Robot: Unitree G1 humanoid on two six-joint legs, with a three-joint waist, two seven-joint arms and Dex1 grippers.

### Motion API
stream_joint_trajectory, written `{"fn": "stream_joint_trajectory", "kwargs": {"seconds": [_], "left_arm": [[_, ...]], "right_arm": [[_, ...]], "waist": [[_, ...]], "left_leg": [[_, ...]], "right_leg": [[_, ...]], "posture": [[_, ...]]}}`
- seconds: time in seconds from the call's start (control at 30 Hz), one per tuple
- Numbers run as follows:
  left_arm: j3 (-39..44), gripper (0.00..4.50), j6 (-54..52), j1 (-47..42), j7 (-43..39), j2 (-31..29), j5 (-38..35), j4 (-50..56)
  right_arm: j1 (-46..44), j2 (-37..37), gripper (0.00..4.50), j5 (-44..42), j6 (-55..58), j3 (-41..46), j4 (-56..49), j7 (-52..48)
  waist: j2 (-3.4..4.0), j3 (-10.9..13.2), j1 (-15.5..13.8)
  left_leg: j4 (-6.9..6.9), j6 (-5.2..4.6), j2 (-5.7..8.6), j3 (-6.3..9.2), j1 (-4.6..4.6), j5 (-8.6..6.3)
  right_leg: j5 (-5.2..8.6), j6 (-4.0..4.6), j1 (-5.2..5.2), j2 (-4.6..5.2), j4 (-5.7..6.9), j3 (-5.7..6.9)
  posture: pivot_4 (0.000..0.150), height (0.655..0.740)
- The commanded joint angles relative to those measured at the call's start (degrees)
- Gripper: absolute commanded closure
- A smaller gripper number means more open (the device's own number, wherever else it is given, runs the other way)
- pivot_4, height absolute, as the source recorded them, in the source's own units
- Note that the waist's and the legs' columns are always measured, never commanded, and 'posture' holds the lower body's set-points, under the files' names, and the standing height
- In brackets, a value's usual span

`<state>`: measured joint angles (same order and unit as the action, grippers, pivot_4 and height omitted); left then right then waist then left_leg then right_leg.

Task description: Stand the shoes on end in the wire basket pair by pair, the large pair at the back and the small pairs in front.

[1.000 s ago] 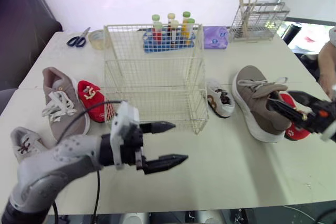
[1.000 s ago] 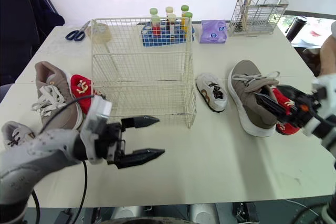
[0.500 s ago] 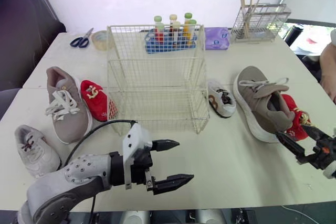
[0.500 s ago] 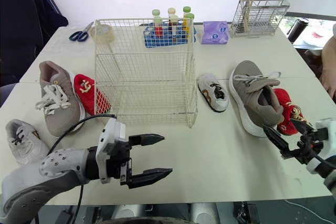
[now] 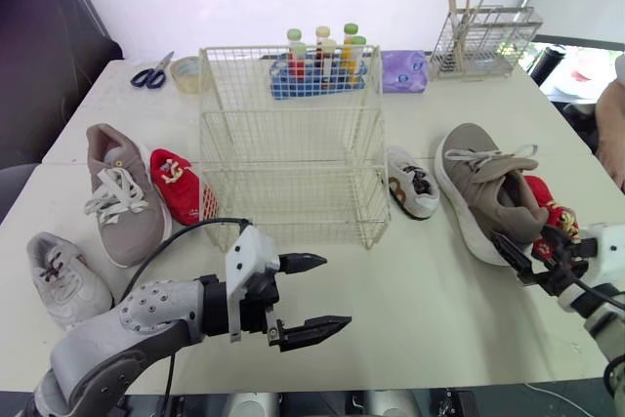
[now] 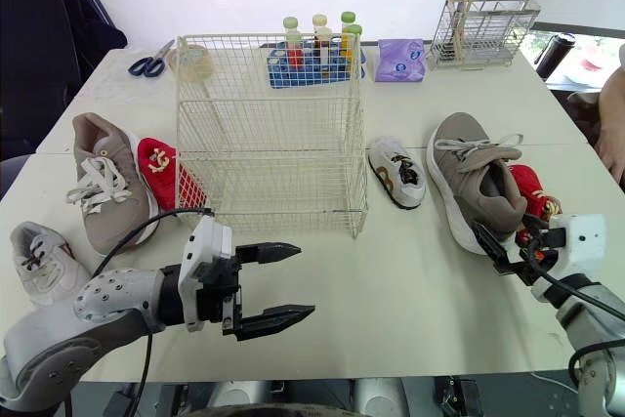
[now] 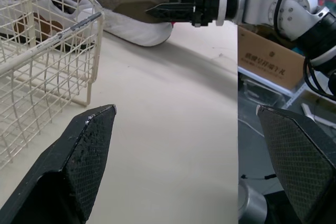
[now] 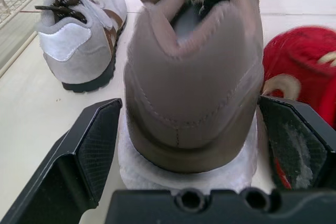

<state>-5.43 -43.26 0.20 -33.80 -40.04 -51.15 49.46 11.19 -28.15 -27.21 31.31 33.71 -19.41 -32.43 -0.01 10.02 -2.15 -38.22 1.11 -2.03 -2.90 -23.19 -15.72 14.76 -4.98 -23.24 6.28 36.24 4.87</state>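
Observation:
The empty wire basket (image 5: 288, 144) stands mid-table. To its left lie a large taupe shoe (image 5: 117, 192), a small red shoe (image 5: 176, 185) and a small grey-white shoe (image 5: 63, 275). To its right lie a small white shoe (image 5: 412, 183), the other large taupe shoe (image 5: 483, 192) and a red shoe (image 5: 547, 217). My right gripper (image 8: 189, 103) is open, its fingers (image 8: 89, 145) on either side of the right taupe shoe's heel (image 8: 194, 77). My left gripper (image 5: 337, 290) hangs open over bare table in front of the basket, holding nothing.
Along the back edge are scissors (image 5: 148, 75), a tape roll (image 5: 181, 70), a rack of capped tubes (image 5: 320, 65), a purple packet (image 5: 402, 70) and a wire holder with sticks (image 5: 479, 41). A person's arm (image 5: 613, 114) shows at the far right.
My right gripper has moved down at the heel of the right taupe shoe. The left gripper has barely shifted.

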Motion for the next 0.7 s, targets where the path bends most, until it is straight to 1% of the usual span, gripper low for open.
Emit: {"fn": "stream_joint_trajectory", "kwargs": {"seconds": [0.03,0.1,0.13,0.2,0.27,0.37,0.4,0.47,0.57,0.7], "left_arm": [[0.1,0.0,1.3,-0.1,-0.6,0.0,0.9,0.4],[0.0,0.0,1.4,0.0,-0.7,0.1,1.5,0.3],[0.1,0.0,1.5,0.1,-0.8,0.0,1.8,0.2],[0.3,0.0,1.6,0.4,-1.1,-0.2,2.3,0.1],[0.8,0.0,1.7,0.9,-1.4,-0.4,2.6,0.1],[1.2,0.0,1.8,1.5,-1.7,-0.6,2.7,0.3],[1.3,0.0,1.9,1.7,-1.8,-0.6,2.7,0.3],[1.2,0.0,1.9,1.7,-1.8,-0.7,3.0,0.2],[1.5,0.0,2.2,1.7,-2.5,-0.9,3.4,-0.4],[1.6,0.0,2.6,1.1,-4.6,-1.9,3.7,-2.2]], "right_arm": [[-2.6,1.2,0.01,-0.7,-1.6,-1.0,2.0,2.1],[-3.7,1.8,0.01,0.1,-2.8,-2.2,4.1,2.6],[-3.9,2.1,0.25,0.7,-3.8,-2.9,5.1,3.0],[-4.1,2.7,0.83,1.4,-5.4,-4.0,6.4,3.4],[-4.0,2.9,1.56,1.7,-6.5,-4.7,6.8,3.6],[-3.7,2.8,2.22,1.9,-7.8,-5.3,7.4,3.7],[-3.6,2.8,2.4,1.9,-8.3,-5.5,7.8,3.6],[-3.4,2.5,2.95,2.2,-9.1,-5.8,8.3,3.8],[-3.2,1.9,3.97,2.4,-10.0,-6.0,8.0,3.7],[-4.7,-2.4,3.97,0.8,-10.5,-2.8,9.0,1.3]], "waist": [[0.0,0.0,0.2],[0.0,0.0,0.3],[0.0,0.0,0.3],[0.0,0.0,0.3],[-0.03,0.0,0.4],[-0.13,-0.1,0.7],[-0.22,-0.2,0.9],[-0.5,-0.4,1.4],[-0.79,-0.6,1.4],[-0.75,-0.6,1.4]], "left_leg": [[0.0,0.0,0.0,0.0,0.01,0.0],[0.0,0.0,-0.02,0.01,0.02,0.0],[0.0,0.0,-0.02,0.0,0.03,0.0],[0.0,0.0,-0.02,-0.01,0.03,0.0],[0.0,0.0,-0.02,-0.03,0.03,0.0],[0.0,0.0,-0.05,-0.03,0.04,0.0],[0.0,0.0,-0.06,-0.02,0.04,0.0],[0.0,0.0,-0.09,-0.02,0.09,0.0],[0.0,0.01,-0.15,0.06,0.18,0.0],[0.0,0.0,-0.16,0.05,0.17,-0.01]], "right_leg": [[0.0,0.0,0.0,0.0,0.0,0.0],[-0.01,0.01,0.0,-0.01,0.0,-0.02],[-0.01,0.01,0.0,-0.01,0.0,-0.03],[-0.01,0.01,0.0,-0.02,0.0,-0.03],[-0.02,0.0,0.01,-0.04,0.0,-0.03],[-0.02,0.01,0.02,-0.05,0.0,-0.03],[-0.02,0.01,0.02,-0.06,0.0,-0.03],[-0.02,0.01,0.08,-0.08,0.0,-0.03],[-0.01,0.03,0.15,-0.11,-0.01,-0.04],[-0.02,0.06,0.15,-0.11,-0.05,-0.07]], "posture": [[0.15,0.74],[0.15,0.74],[0.15,0.74],[0.15,0.74],[0.15,0.74],[0.15,0.74],[0.15,0.74],[0.15,0.74],[0.15,0.74],[0.15,0.74]]}}
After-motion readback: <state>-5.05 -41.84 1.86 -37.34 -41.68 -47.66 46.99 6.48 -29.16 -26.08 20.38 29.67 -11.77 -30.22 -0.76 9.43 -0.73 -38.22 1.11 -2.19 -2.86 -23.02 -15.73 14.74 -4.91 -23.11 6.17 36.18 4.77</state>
